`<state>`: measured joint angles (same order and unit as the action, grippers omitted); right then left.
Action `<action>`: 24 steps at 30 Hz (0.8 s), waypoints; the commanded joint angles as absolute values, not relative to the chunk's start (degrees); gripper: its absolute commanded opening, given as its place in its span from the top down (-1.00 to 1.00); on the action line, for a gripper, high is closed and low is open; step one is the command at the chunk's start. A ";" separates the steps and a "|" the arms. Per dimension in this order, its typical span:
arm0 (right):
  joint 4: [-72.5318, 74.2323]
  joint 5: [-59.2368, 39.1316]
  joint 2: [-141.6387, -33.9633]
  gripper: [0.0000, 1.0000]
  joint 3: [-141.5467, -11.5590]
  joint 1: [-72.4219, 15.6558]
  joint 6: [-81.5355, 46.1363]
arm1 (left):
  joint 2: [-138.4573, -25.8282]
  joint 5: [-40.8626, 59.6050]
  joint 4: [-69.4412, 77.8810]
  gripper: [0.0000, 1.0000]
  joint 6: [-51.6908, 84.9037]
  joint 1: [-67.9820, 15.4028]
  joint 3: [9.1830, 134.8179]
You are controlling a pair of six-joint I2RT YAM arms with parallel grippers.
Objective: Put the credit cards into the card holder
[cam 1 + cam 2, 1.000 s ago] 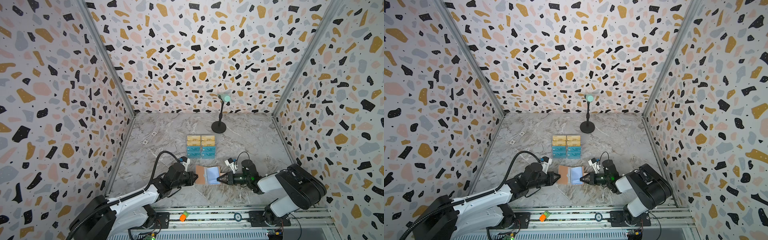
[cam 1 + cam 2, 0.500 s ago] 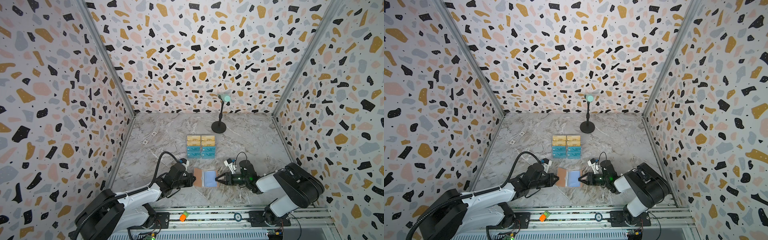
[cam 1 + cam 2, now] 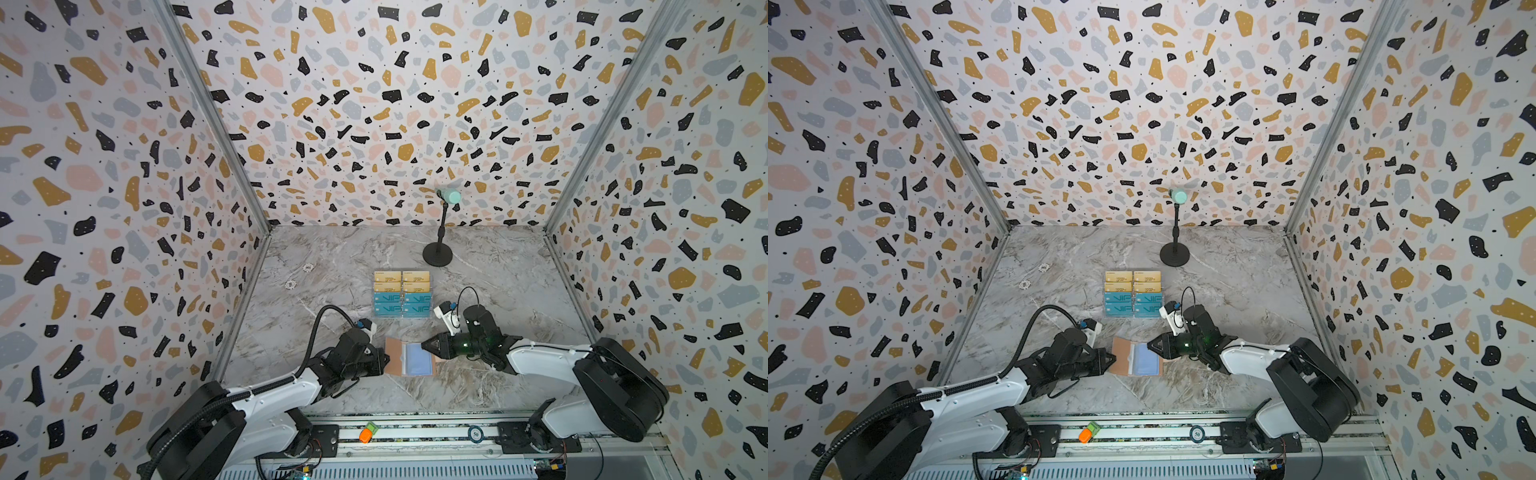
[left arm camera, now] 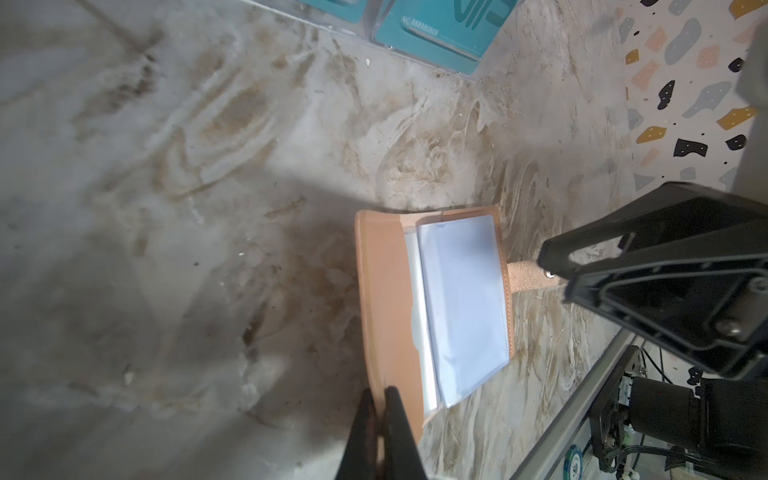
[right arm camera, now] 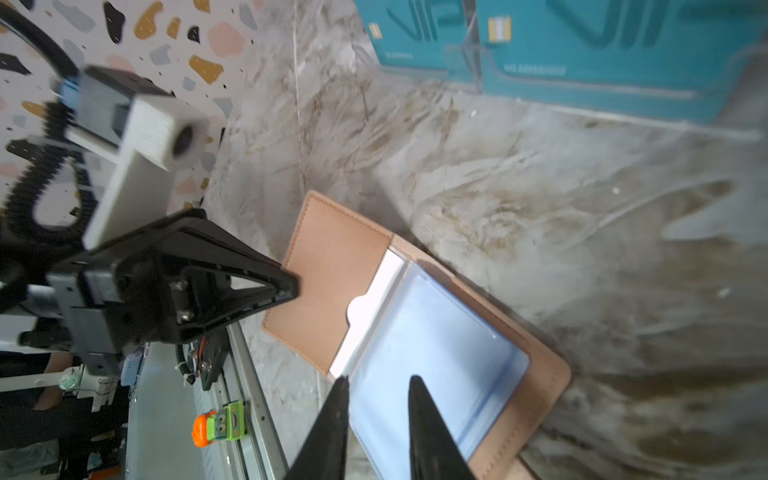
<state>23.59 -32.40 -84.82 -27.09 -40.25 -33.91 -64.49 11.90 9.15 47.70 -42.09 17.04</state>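
Since a second ago my right jaws are moving quickly in from the edge of the salmon-pink leather-like booklet card holder point(image 3: 395, 358) to hang over its far right corner. The holder is settling flatter on the grey marbled surface point(image 3: 332, 286). Those jaws are standing slightly parted above the clear bluish inner sleeve point(image 5: 436, 340), gripping nothing. My left jaws are pressing together on the rim of the opened pink cover, holding it open. I am reading this as the opening step finishing: the sleeves are lying exposed and, as far as I can tell, empty. The flat plastic credit cards point(image 3: 387, 298), gold behind and teal "VIP" in front, are all sitting in the clear acrylic tiered rack point(image 5: 470, 58) just beyond the holder, so fetching one looks like the next job.
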 commanded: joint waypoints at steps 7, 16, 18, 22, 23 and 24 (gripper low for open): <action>18.46 -28.14 -88.98 0.60 -28.91 -42.52 -30.13 | -62.99 10.07 8.71 0.87 48.34 -41.75 15.13; 17.31 -26.67 -89.91 0.64 -29.18 -42.71 -29.60 | -57.99 3.83 -9.73 0.38 45.66 -41.72 22.64; 17.27 -26.47 -89.73 0.65 -29.15 -42.78 -29.54 | -57.61 0.89 -15.78 0.36 44.77 -41.75 26.88; 17.31 -26.14 -89.65 0.65 -29.01 -43.10 -29.70 | -58.11 1.84 -17.65 0.42 44.56 -41.84 31.66; 17.46 -26.10 -89.65 0.65 -28.94 -43.14 -29.79 | -59.05 3.68 -16.10 0.44 44.64 -41.83 31.81; 17.54 -26.06 -89.68 0.65 -28.98 -43.23 -29.80 | -60.19 5.52 -14.56 0.47 44.73 -41.92 31.83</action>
<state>21.08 -28.58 -89.23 -28.56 -42.78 -30.52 -58.48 3.60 -12.82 45.80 -42.09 31.27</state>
